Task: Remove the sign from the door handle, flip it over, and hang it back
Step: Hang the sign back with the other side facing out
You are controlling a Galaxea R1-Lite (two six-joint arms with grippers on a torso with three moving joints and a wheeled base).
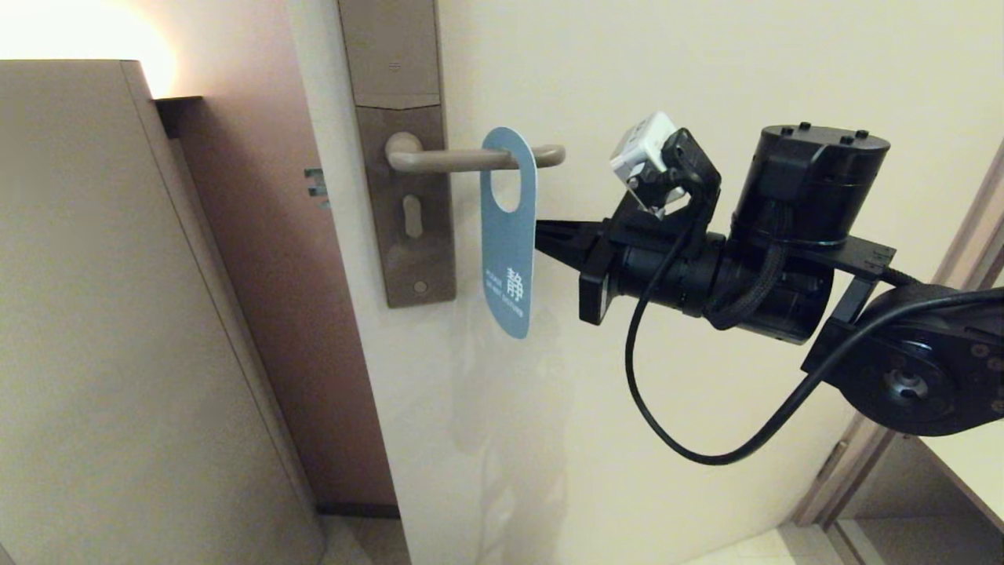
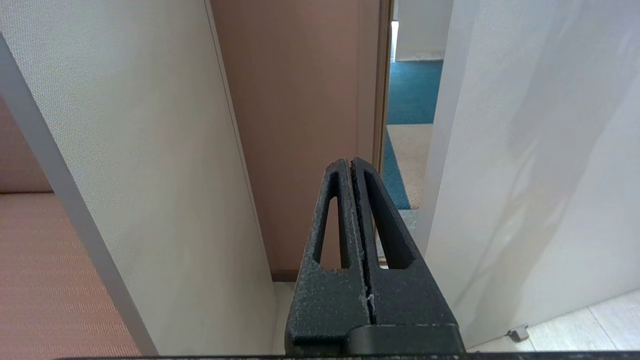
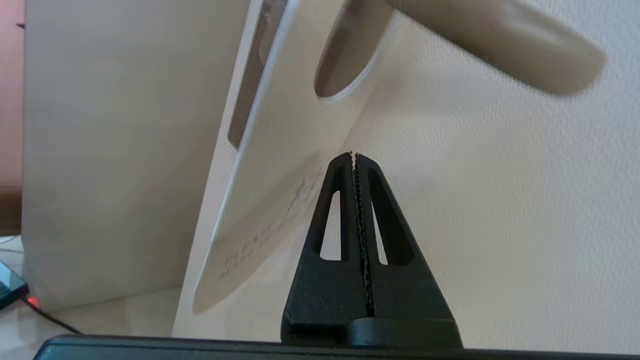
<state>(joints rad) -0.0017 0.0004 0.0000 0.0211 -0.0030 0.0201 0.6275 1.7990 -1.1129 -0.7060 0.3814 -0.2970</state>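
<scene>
A blue door-hanger sign (image 1: pixel 508 235) hangs by its oval hole on the taupe lever door handle (image 1: pixel 471 159) of a cream door (image 1: pixel 706 78). White lettering near the sign's lower end includes the large character 静. The right gripper (image 1: pixel 541 235) points level at the sign's edge, its jaws pressed together with nothing between them, the tips just beside the sign; whether they touch it is unclear. From the right wrist, the sign's pale reverse face (image 3: pixel 280 165) lies just past the jaw tips, its faint text illegible, the handle cut off above. The left gripper (image 2: pixel 351 162) is also closed and empty, well away, facing a wall panel (image 2: pixel 150 150).
</scene>
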